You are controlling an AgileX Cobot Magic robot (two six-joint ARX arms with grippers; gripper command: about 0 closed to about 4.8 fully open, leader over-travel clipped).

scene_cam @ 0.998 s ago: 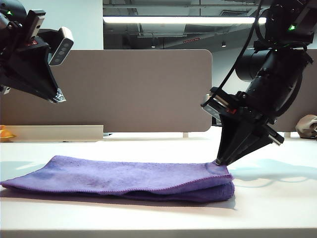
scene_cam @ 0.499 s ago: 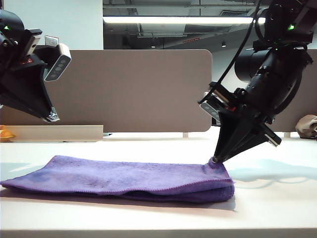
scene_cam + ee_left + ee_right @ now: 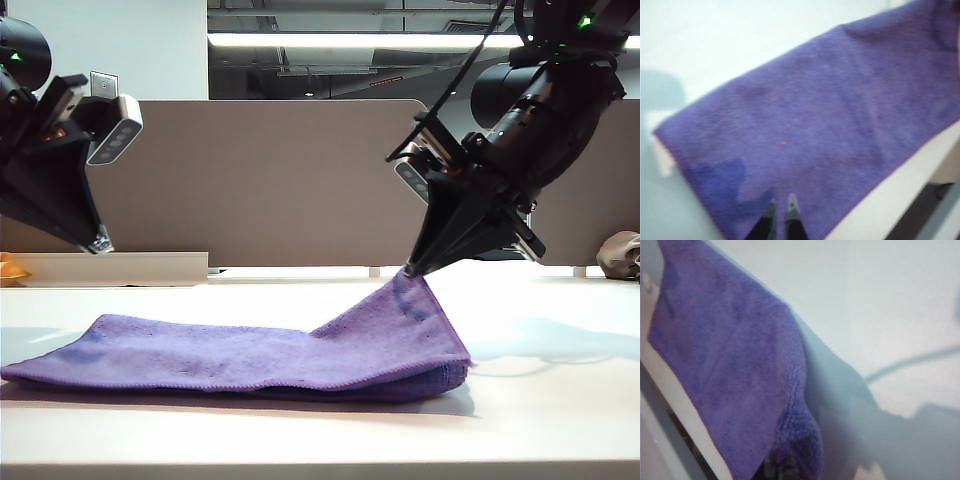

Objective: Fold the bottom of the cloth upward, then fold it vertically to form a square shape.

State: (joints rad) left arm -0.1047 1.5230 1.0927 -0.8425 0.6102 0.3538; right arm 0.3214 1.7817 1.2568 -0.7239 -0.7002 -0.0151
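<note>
Right pincer (image 3: 411, 270) has just clamped shut on the corner of the purple fuzzy microfibre cloth (image 3: 250, 352) and lifted it off the white counter (image 3: 560, 400); your vertical fold looks begun. Left pincer (image 3: 100, 246), closed and empty, hangs above the cloth's far end.

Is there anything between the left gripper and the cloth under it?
Nothing: in the exterior view only open air separates the shut left gripper from the cloth; the right gripper pinches its lifted corner.
</note>
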